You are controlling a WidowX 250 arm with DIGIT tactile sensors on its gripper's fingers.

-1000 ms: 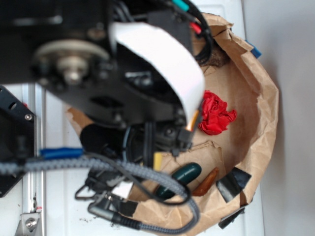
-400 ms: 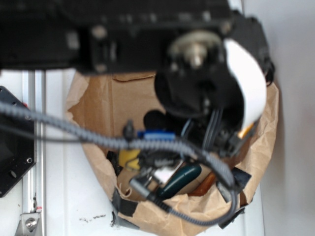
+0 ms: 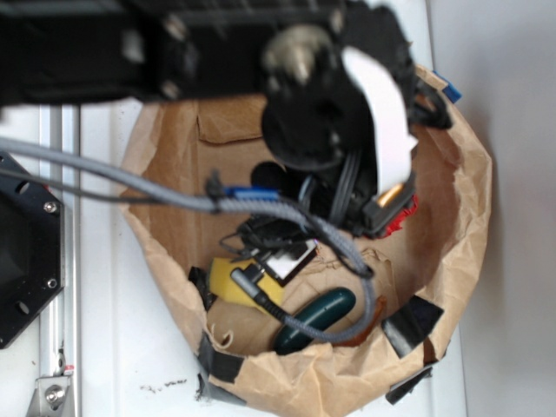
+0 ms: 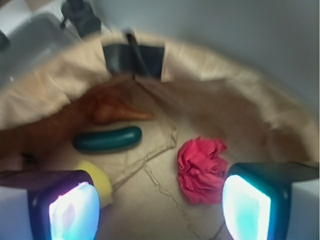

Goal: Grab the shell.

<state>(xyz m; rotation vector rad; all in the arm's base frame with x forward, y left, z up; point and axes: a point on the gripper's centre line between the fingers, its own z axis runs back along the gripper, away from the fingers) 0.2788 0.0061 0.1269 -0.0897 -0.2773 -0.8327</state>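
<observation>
My claw [image 4: 160, 210] hangs spread wide above the floor of the paper bag [image 4: 260, 115], its two pads at the bottom corners of the wrist view with nothing between them.

In the bag, all places taken from the green pod [image 4: 107, 139]: the shell [image 4: 117, 111] lies just behind it, toward the bag wall, orange-brown, its point aimed toward the middle of the bag. The two sit near each other; I cannot tell whether they touch. A crumpled red cloth [image 4: 201, 167] lies well off from the pod's rounded end, close by one of my pads. A yellow thing [image 4: 97, 177] sits on the near side of the pod, half hidden behind my other pad. A patch of black tape [image 4: 134, 59] marks the wall beyond the shell.

From the outside view my arm [image 3: 313, 104] and its cables [image 3: 287, 217] cover the upper middle of the bag. The pod [image 3: 317, 319] shows there; the shell is barely a sliver beside it, and the cloth [image 3: 404, 213] only peeks out. Both views are blurred.
</observation>
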